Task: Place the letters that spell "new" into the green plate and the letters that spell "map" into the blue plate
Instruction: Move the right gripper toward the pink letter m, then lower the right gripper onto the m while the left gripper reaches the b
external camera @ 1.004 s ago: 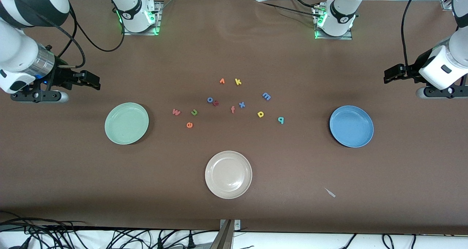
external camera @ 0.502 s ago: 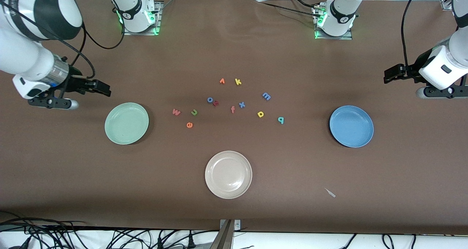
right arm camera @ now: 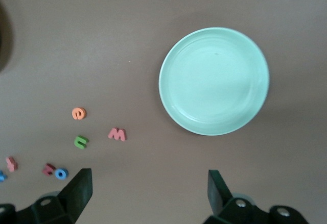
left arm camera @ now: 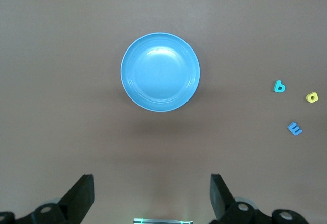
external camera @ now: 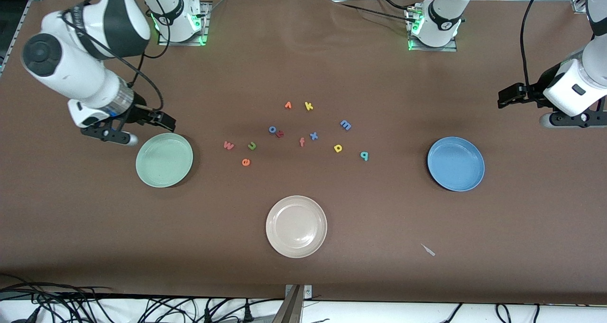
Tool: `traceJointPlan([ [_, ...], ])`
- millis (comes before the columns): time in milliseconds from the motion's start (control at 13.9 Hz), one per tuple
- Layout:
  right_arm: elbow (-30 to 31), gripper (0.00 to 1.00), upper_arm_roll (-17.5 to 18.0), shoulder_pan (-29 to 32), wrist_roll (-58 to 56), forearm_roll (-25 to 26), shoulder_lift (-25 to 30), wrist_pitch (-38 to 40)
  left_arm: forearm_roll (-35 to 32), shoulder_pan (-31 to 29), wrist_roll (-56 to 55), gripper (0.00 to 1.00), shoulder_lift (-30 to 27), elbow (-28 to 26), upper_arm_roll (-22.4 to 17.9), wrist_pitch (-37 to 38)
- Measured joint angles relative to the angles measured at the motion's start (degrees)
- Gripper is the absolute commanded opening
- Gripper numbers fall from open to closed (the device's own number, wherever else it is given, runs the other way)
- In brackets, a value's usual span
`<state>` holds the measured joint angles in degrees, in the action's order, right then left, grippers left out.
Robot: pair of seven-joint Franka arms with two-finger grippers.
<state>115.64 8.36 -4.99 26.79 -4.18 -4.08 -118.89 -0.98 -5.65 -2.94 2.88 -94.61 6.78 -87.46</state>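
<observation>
Right hand (external camera: pixel 163 120) hangs wide and empty beside the green plate (external camera: pixel 164 160); w (external camera: pixel 228 145), n (external camera: pixel 252 145), e (external camera: pixel 245 161) lie just past it. Left hand (external camera: pixel 506 96), wide, waits near the blue plate (external camera: pixel 455 163). Letters look light, soft, thin: pinch across their edges.

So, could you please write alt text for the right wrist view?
An empty green plate lies on the brown table, with the pink w, green n and orange e beside it. The open right gripper hangs above.
</observation>
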Motion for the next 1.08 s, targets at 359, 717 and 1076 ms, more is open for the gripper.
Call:
traceJointPlan([
  [359, 8.02, 1.00, 1.25, -3.98, 9.90, 0.03, -2.08, -11.81, 0.00, -0.05, 0.00, 1.00, 0.01, 0.00, 0.00, -0.27],
  [717, 9.72, 1.00, 1.31, -7.79, 18.71, 4.94, -8.87, -20.85, 0.09, 1.94, 0.00, 1.00, 2.75, 0.00, 0.95, -2.05],
  [1076, 10.41, 1.00, 1.31, -8.96, 19.76, 6.92, -14.22, -28.15, 0.15, 10.34, -0.32, 1.00, 12.88, 2.16, 2.07, -4.78],
])
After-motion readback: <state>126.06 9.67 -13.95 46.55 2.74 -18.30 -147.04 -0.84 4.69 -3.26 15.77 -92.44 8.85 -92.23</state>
